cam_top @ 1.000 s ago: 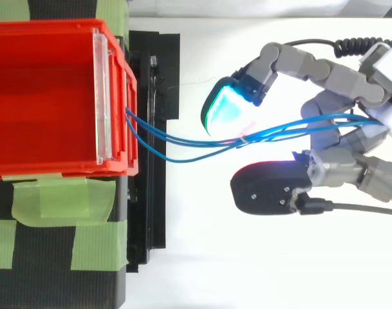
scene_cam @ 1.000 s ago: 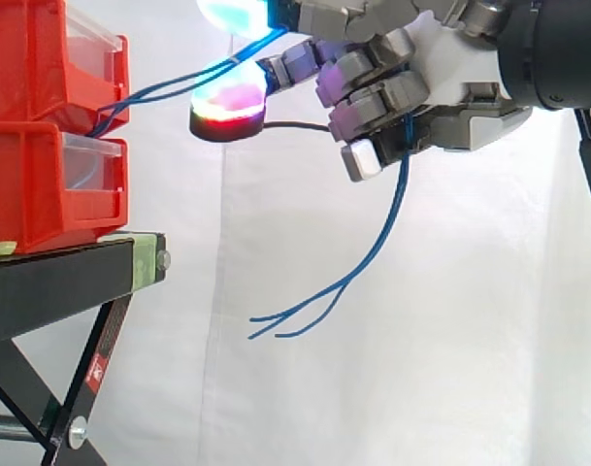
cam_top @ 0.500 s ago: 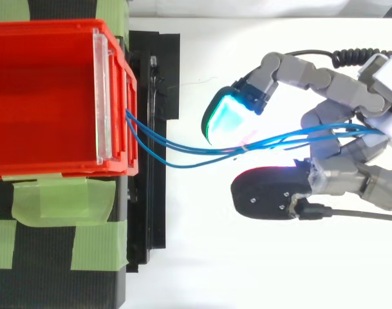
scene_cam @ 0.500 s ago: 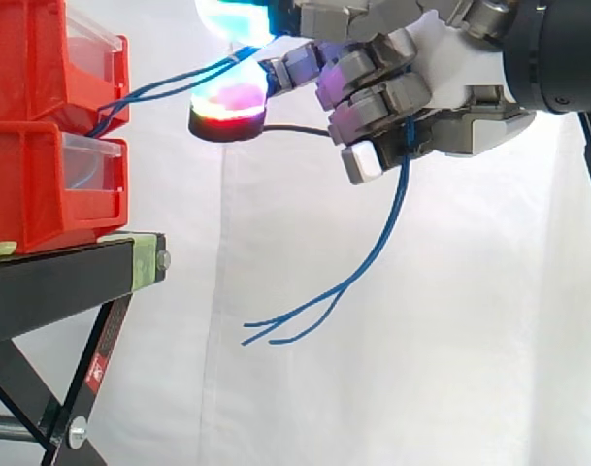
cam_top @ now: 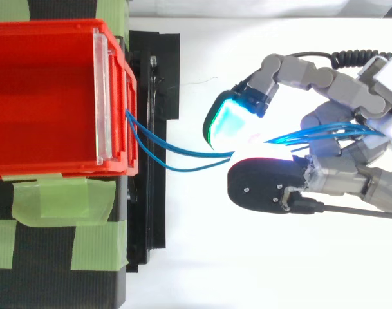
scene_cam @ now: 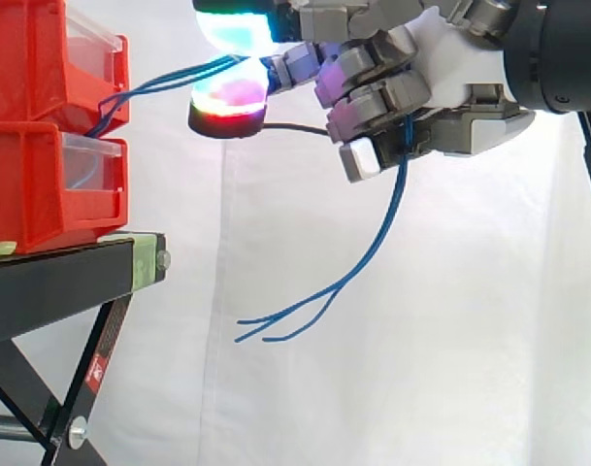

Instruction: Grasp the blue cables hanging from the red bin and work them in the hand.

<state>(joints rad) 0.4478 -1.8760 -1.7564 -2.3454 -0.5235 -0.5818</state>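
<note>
Thin blue cables (cam_top: 183,154) leave the front of the lower red bin (cam_top: 47,96) and run right into my hand (scene_cam: 441,87). In the side view the blue cables (scene_cam: 373,252) pass through the curled fingers and dangle below the palm, their loose ends fanning out at lower left. From above, a cyan-green fingertip (cam_top: 231,119) and a dark pad (cam_top: 263,187) close on the strands from either side. My hand (cam_top: 356,148) is shut on the cables, to the right of the bin.
Two red bins (scene_cam: 52,126) are stacked on a black stand (scene_cam: 72,282) at the left, with green tape (cam_top: 60,199) on the stand's top. A white curtain hangs behind. Open space lies below and to the right of the stand.
The two glowing pads have closed toward each other over the strands. The cable section by the bin sags lower, and the dangling ends have swung slightly left.
</note>
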